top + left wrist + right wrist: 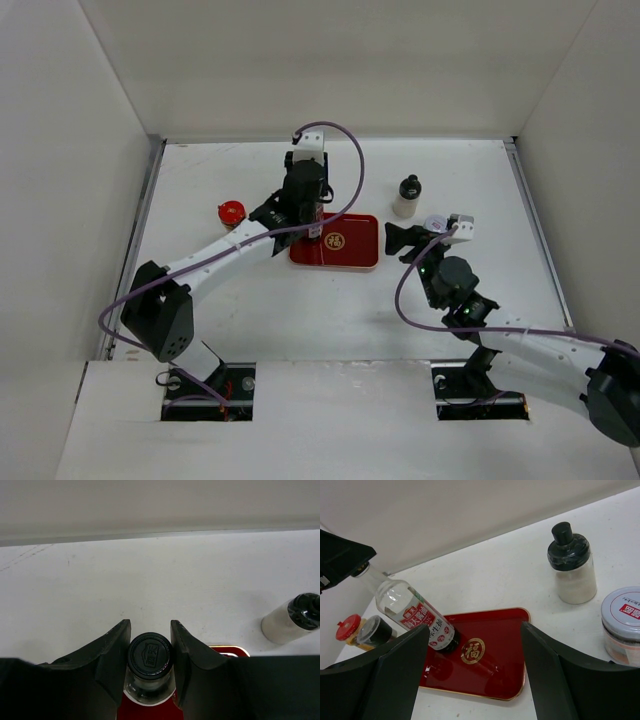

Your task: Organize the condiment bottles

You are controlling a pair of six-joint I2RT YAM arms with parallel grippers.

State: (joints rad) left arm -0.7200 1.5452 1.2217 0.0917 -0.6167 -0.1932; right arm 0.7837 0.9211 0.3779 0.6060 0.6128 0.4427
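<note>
A slim clear bottle (415,614) with a red and white label stands upright, its base resting on the left part of the red tray (505,645). My left gripper (150,628) is shut on the bottle's black cap (150,654), above the tray's left end (316,220). My right gripper (475,675) hovers open just right of the tray (398,243), with nothing between its fingers. A squat whitish bottle with a black cap (406,196) stands behind the tray's right end. A grey-capped shaker (622,622) stands close by the right gripper. A red-capped bottle (231,212) stands left of the tray.
The tray carries a gold emblem (473,651) at its middle. A small dark-topped container (375,631) sits beside the red-capped bottle (347,627). White walls enclose the table on the left, back and right.
</note>
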